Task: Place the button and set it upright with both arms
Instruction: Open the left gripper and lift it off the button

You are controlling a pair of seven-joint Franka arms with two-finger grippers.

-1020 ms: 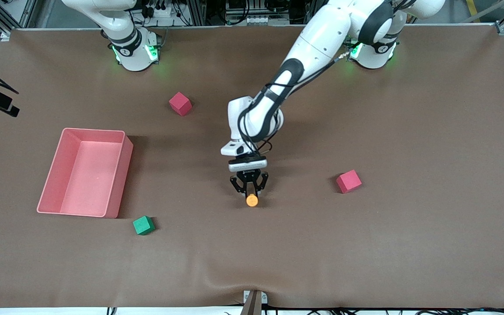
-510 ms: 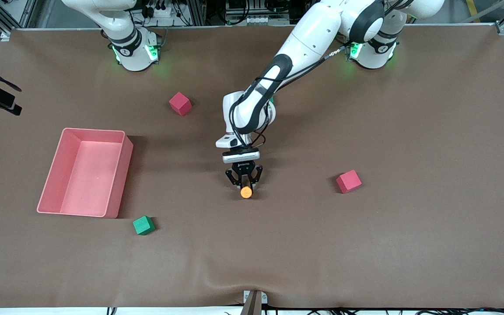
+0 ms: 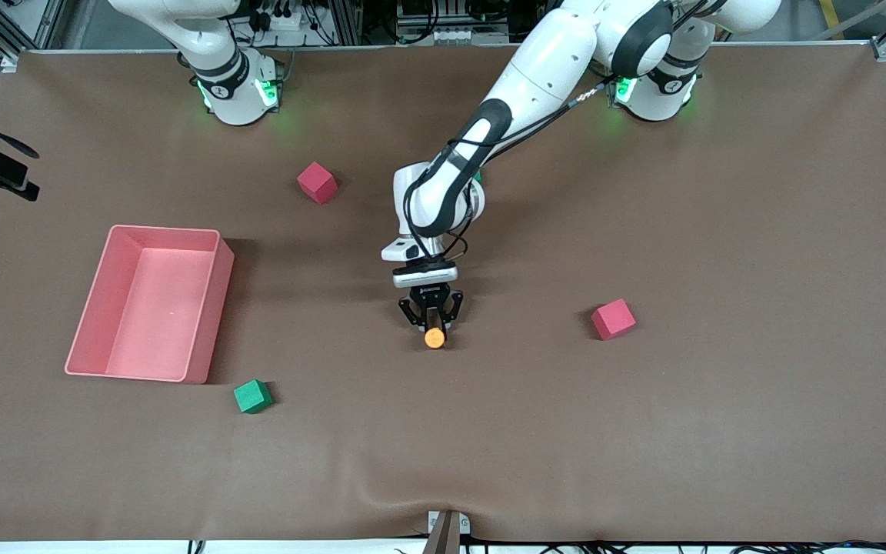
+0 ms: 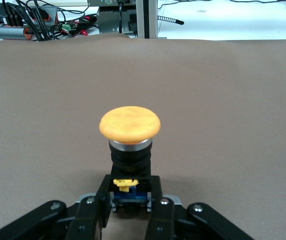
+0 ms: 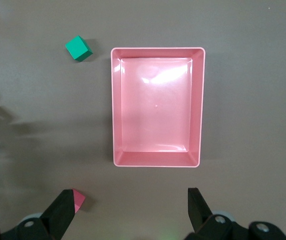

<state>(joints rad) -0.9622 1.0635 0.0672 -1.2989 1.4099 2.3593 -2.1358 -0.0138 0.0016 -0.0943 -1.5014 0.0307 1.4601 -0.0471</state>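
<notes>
My left gripper (image 3: 431, 322) is shut on the button (image 3: 434, 337) and holds it low over the middle of the table. In the left wrist view, the left gripper (image 4: 130, 194) clamps the button's blue base between its fingers. The black body and round orange cap (image 4: 130, 123) stick out past the fingertips. I cannot tell whether the button touches the cloth. My right gripper (image 5: 130, 210) is open and empty, high over the pink bin (image 5: 157, 50). It is at the left edge of the front view, and that arm waits.
The pink bin (image 3: 216, 300) stands toward the right arm's end. A green cube (image 3: 252, 396) lies nearer to the front camera than the bin. One red cube (image 3: 316, 182) lies near the right arm's base, another (image 3: 613, 318) toward the left arm's end.
My left gripper has carried the button away from the front camera and a little toward the right arm's end. It has hardly moved in the last half second.
</notes>
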